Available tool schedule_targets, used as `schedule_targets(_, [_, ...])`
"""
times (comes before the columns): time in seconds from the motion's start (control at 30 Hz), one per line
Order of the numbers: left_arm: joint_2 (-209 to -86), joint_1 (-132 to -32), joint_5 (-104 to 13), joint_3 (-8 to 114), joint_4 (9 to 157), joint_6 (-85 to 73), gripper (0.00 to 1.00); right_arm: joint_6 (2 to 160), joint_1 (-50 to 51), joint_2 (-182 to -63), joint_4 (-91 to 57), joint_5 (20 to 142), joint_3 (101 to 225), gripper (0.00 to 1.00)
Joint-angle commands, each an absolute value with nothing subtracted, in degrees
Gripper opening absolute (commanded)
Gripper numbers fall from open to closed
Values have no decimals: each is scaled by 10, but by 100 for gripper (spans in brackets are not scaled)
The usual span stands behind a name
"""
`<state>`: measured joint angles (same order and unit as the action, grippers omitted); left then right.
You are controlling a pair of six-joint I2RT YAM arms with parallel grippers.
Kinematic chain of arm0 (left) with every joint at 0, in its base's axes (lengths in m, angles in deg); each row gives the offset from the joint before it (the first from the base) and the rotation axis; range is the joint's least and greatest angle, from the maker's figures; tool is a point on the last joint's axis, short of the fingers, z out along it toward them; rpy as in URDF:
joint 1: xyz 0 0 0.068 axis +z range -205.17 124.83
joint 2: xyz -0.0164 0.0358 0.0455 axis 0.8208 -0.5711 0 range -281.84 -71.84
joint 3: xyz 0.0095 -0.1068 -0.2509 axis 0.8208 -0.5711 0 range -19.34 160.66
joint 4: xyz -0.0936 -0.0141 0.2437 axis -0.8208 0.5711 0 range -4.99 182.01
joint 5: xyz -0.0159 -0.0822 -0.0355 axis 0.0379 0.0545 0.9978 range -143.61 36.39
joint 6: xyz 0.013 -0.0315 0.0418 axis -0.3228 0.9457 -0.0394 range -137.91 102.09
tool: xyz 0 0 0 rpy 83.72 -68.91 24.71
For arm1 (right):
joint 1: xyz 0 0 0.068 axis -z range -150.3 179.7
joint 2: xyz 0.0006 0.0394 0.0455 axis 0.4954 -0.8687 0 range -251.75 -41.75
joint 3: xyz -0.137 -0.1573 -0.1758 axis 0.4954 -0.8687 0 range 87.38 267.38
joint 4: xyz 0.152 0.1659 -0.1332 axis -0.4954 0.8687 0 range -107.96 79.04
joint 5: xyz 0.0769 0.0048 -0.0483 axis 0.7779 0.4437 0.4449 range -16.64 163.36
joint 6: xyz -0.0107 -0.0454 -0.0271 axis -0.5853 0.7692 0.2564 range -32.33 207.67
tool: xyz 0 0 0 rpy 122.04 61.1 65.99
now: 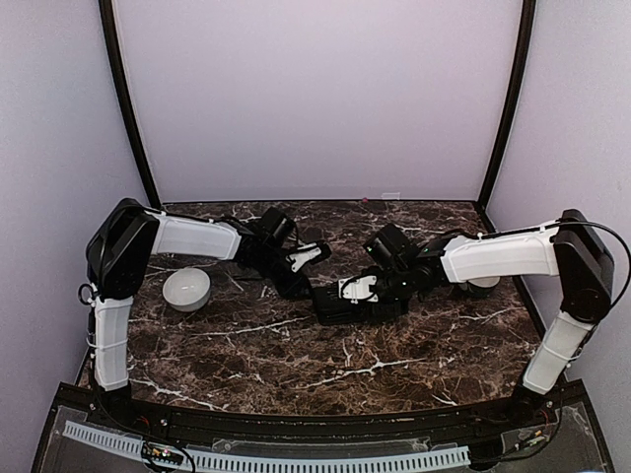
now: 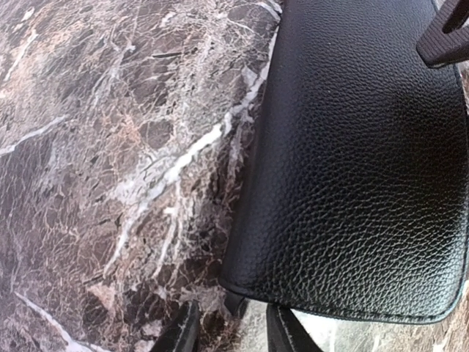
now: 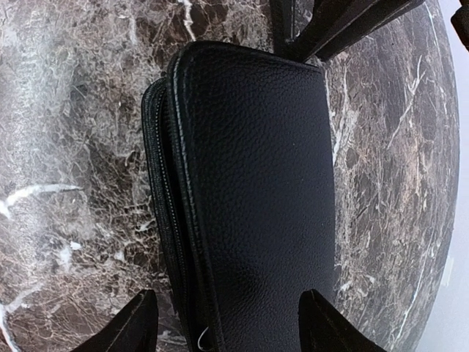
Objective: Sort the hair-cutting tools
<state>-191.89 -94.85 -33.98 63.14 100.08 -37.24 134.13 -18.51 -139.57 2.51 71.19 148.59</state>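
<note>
none of the hair-cutting tools showed in any of the three views, so where they lay could not be told. the one thing at the middle of the work was a flat black case (image 1: pixel 340 311) (image 2: pixel 352 169) (image 3: pixel 256 183) with a pebbled, leather-like skin. it lay flat and shut on the dark marble table (image 1: pixel 296 365), near the centre and slightly to the right. a zipper (image 3: pixel 165 213) ran down one long side, between the stacked edges.

the right gripper (image 1: pixel 340 294) (image 3: pixel 231 326) hung over one short end of the case. its fingers (image 3: pixel 139 323) were spread wide, one to each side of the case's width, and neither was seen to touch it. the left gripper (image 1: pixel 304 288) (image 2: pixel 233 334) met the case from the opposite end. its fingers (image 2: pixel 187 334) stood only a narrow gap apart, with a rounded corner of the case and a small dark tab just ahead of that gap; whether they touched it could not be told. each wrist view caught the other gripper's dark fingertips at the far end of the case.

further out, a white bowl (image 1: pixel 186 289) sat on the table to the left, just beside the left arm and well apart from the case. a white sliver (image 1: pixel 485 285) peeked out from under the right forearm, too hidden to name.
</note>
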Motion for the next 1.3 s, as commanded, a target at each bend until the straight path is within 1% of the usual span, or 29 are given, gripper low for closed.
schedule_targets(0.0, [-1925, -942, -311, 649, 1006, -405, 32, 1354, -181, -1401, 16, 706, 1497, 65])
schedule_targets(0.1, [-1921, -940, -320, 652, 1036, -434, 35, 1354, -180, -1403, 19, 704, 1494, 63])
schedule_targets(0.2, [-1906, -935, -313, 628, 1031, -451, 38, 1353, -179, -1407, 18, 709, 1490, 60])
schedule_targets(0.27, [-1908, -936, -318, 619, 1022, -456, 39, 1351, -179, -1411, 17, 713, 1488, 59])
schedule_targets(0.43, [-1911, -935, -327, 606, 974, -456, 36, 1340, -179, -1420, 12, 714, 1489, 58])
schedule_targets(0.6, [-1924, -935, -301, 601, 942, -459, 28, 1330, -179, -1430, 16, 715, 1501, 57])
schedule_targets(0.87, [-1936, -935, -255, 592, 912, -456, 12, 1327, -179, -1436, 19, 710, 1504, 57])
schedule_targets(1.0, [-1936, -936, -255, 594, 921, -462, 6, 1328, -179, -1437, 19, 708, 1505, 56])
schedule_targets(1.07, [-1936, -935, -262, 596, 929, -468, 1, 1328, -179, -1439, 18, 707, 1504, 56])
schedule_targets(1.2, [-1934, -935, -286, 608, 974, -470, 0, 1327, -179, -1446, 16, 702, 1501, 56])
schedule_targets(1.27, [-1929, -935, -293, 620, 1009, -471, 0, 1325, -177, -1451, 12, 693, 1498, 53])
